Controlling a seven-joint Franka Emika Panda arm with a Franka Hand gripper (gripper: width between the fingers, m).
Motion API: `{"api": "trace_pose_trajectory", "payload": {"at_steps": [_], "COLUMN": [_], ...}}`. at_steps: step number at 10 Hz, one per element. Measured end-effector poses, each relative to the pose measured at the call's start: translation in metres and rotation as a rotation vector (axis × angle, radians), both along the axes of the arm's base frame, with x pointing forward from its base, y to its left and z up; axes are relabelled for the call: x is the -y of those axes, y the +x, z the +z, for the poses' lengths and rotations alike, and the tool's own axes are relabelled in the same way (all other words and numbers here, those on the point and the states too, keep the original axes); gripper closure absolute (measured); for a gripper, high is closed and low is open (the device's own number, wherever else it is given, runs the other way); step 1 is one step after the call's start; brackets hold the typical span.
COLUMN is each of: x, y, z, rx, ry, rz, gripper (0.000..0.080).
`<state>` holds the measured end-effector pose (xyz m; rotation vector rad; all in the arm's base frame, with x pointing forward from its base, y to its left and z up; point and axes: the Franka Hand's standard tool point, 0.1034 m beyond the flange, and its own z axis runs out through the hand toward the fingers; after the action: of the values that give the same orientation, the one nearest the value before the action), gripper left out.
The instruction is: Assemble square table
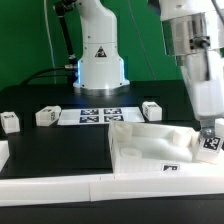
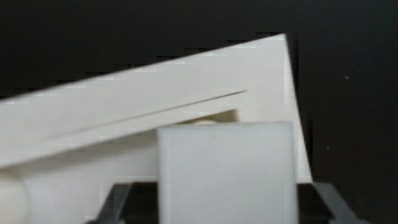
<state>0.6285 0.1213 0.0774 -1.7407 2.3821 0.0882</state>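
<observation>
Gripper [image 1: 209, 133] grasps a leg block [image 2: 222, 162] beside the square top [image 1: 140, 152], the exterior view's right; finger contact hidden.

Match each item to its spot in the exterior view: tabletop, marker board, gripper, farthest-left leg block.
1 tabletop
2 marker board
3 gripper
4 farthest-left leg block

A by the exterior view's left edge
B lying flat in front of the robot base
C at the tabletop's corner on the exterior view's right, apparently holding a leg block
D front, right of centre

Pairs: 1-D, 2-B, 3-C, 4-A
</observation>
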Motion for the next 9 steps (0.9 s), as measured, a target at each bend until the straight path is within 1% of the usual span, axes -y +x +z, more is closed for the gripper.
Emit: {"api": "trace_pose_trajectory", "payload": {"at_steps": [1, 2, 3, 4, 5, 6, 9], "x": [0.0002, 0.0003, 0.0007, 0.0011, 0.0009, -0.0011, -0.0010], "y": [0.0003, -0.0001, -0.0022, -0.0060, -0.0055, -0.0043, -0.0051], "z": [0.0002, -0.0002, -0.0013, -0.0021, -0.0010, -0.0015, -0.0024], "rx": [-0.004, -0.003, -0.005, -0.017, -0.006, 0.016, 0.044], "ry": [0.009, 0.006, -0.012, -0.044, -0.089, -0.110, -0.127], "rz": [-0.036, -0.014, 0.069, 0.219, 0.439, 0.608, 0.819], "gripper": [0.0505, 0.0505, 0.0452, 0.0271, 0.0271, 0.0167, 0.0152]}}
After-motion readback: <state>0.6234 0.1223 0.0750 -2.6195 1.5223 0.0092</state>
